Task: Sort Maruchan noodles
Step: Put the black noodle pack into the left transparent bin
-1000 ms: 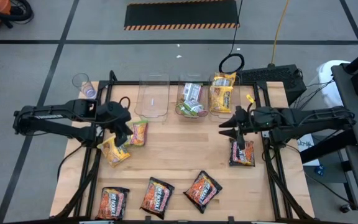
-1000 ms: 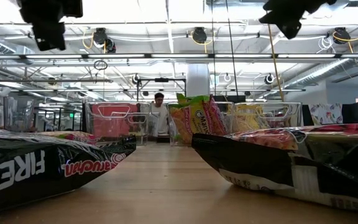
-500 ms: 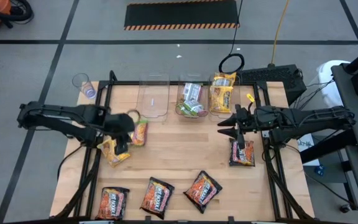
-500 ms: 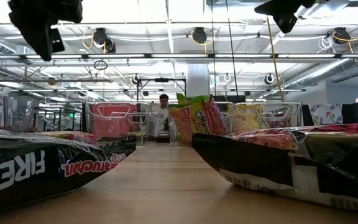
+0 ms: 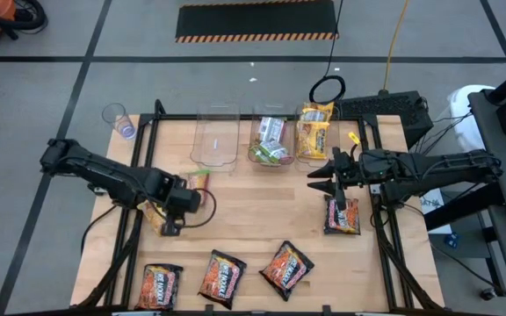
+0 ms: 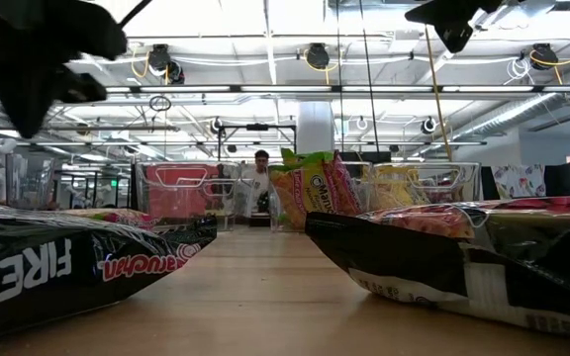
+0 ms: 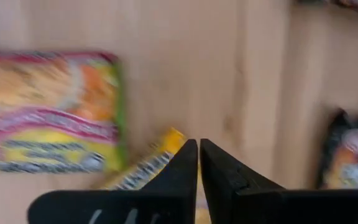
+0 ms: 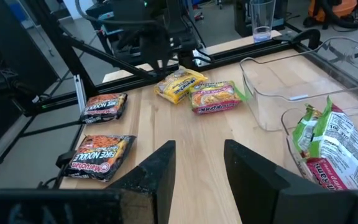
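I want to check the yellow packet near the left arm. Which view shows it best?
The right wrist view: the yellow packet lies whole, beside a green-edged packet. The high view shows it partly under the left gripper; the left wrist view only a blurred corner.

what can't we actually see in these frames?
- High view: left claw and its arm cover most of the yellow packet.
- Left wrist view: motion blur, green-edged packet print unreadable.
- Low view: near packets hide the table's left and right sides; both claws cut off at the top edge.
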`<act>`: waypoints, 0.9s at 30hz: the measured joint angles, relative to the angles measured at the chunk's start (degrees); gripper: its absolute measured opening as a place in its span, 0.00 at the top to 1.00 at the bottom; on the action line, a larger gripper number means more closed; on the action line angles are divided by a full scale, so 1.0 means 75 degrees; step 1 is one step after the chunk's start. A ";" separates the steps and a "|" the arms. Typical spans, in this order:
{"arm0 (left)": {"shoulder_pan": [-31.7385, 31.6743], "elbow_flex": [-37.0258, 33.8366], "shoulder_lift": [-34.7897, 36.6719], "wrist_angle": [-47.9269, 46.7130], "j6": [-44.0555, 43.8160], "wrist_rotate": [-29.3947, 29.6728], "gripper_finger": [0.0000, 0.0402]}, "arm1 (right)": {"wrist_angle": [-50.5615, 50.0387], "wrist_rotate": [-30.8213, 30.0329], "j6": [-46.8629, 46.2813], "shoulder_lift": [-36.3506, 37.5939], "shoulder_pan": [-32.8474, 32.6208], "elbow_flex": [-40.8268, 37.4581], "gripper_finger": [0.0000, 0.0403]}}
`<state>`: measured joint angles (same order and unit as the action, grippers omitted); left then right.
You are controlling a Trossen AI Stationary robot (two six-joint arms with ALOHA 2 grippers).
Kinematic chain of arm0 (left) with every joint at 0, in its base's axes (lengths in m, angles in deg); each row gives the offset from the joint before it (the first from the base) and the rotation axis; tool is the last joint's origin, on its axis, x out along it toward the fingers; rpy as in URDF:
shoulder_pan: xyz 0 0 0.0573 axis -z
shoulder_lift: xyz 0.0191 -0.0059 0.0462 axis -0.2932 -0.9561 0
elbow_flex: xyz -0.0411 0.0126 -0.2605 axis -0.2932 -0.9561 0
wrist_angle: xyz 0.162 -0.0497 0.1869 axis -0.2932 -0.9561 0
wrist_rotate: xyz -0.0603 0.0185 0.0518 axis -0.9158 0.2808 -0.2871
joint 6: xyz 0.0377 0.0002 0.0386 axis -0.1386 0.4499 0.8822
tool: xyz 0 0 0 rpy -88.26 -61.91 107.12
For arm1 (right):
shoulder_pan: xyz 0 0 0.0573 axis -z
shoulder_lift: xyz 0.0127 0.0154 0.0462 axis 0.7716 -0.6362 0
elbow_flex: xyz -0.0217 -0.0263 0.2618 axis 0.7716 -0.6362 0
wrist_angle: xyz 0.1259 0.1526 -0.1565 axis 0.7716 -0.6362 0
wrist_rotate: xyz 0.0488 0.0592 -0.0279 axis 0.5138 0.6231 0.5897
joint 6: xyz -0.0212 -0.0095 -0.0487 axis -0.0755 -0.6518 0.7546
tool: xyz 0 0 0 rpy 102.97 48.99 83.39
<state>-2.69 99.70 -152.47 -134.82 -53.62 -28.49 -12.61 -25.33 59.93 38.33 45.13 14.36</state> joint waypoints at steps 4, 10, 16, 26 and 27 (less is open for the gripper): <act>0.0174 -0.0001 -0.0027 -0.0129 -0.0844 -0.0546 0.94 | 0.0000 0.0000 0.0032 0.0000 0.0000 0.0000 0.68; 0.0528 -0.0001 -0.0027 0.1100 -0.0899 -0.2049 0.94 | -0.0002 -0.0002 0.0045 0.0000 0.0000 0.0000 0.68; 0.0696 -0.0307 -0.0076 0.2783 -0.0975 -0.2089 0.94 | 0.0000 0.0000 0.0047 0.0000 0.0000 0.0000 0.68; 0.0347 -0.1681 -0.0548 0.5468 -0.2035 -0.2874 0.94 | 0.0005 0.0000 0.0022 -0.0003 0.0000 0.0000 0.68; 0.0263 -0.1749 -0.0578 0.5386 -0.2142 -0.2811 0.94 | 0.0025 0.0000 0.0021 -0.0003 0.0000 0.0000 0.68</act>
<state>-0.72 86.59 -156.81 -94.43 -69.69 -49.58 -12.43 -25.33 60.09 38.31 45.13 14.36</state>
